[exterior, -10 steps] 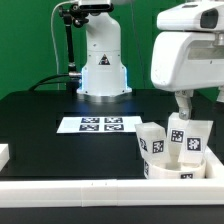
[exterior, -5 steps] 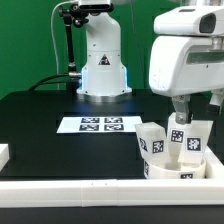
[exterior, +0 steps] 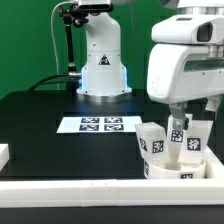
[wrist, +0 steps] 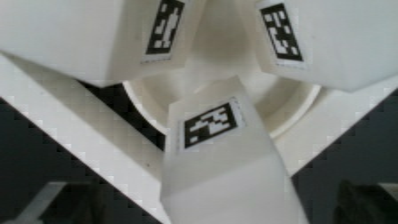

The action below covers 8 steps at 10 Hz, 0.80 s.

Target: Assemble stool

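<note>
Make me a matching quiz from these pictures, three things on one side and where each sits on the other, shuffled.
Things:
1. marker board
2. stool
3. pincer

Places:
A. directly above the upright legs
B. flat on the black table, in front of the arm's base
C. by the front rail, at the exterior view's right

Pairs: 1-B, 2-C, 3-A

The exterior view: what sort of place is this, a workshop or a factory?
Probably a robot lab's test bench, not a factory. A black table hemmed by white rails, a green backdrop, a marker board, and a tagged stool under the open gripper.
</note>
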Each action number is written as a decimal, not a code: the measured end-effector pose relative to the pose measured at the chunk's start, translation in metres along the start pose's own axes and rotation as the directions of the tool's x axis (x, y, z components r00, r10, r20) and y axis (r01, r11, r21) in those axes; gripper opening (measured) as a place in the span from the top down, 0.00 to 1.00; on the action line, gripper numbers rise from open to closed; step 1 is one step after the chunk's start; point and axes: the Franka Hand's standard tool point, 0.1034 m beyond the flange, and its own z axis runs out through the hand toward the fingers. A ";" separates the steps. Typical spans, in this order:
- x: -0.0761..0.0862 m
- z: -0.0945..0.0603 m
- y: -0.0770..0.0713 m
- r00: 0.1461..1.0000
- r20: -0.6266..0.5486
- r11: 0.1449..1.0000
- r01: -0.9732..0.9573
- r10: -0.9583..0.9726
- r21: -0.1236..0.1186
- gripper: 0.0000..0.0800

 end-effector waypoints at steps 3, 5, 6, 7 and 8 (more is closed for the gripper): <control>-0.002 0.003 -0.001 1.000 0.004 1.000 -0.009 0.009 0.001 0.19; -0.003 0.003 0.001 1.000 0.005 1.000 -0.017 0.017 0.001 0.32; -0.003 0.003 0.001 1.000 0.005 1.000 -0.019 0.019 0.001 0.49; -0.003 0.003 0.001 1.000 0.005 1.000 -0.021 0.021 0.001 0.49; -0.003 0.003 0.002 1.000 0.005 1.000 -0.024 0.024 0.001 0.74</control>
